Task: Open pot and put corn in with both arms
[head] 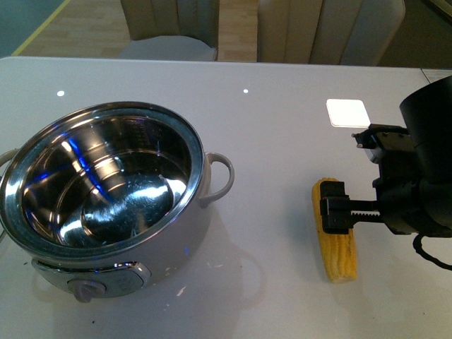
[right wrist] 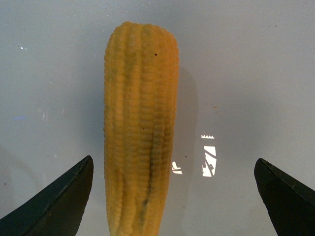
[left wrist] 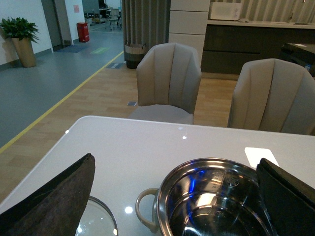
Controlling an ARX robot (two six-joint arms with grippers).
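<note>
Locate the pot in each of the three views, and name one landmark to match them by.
Front view: the pot fills the lower left, open, with no lid on it.
Left wrist view: the pot sits at the bottom edge, right of centre, partly cut off.
Right wrist view: not in it; only the corn and the table show.
Shared landmark: the bright white square on the table, seen in the front and left wrist views.

Three views, one table [head: 282,106].
The pot [head: 176,240] [left wrist: 162,191] is shared by the downward front and level left wrist views; the corn [right wrist: 140,132] is framed closely by the right wrist.
</note>
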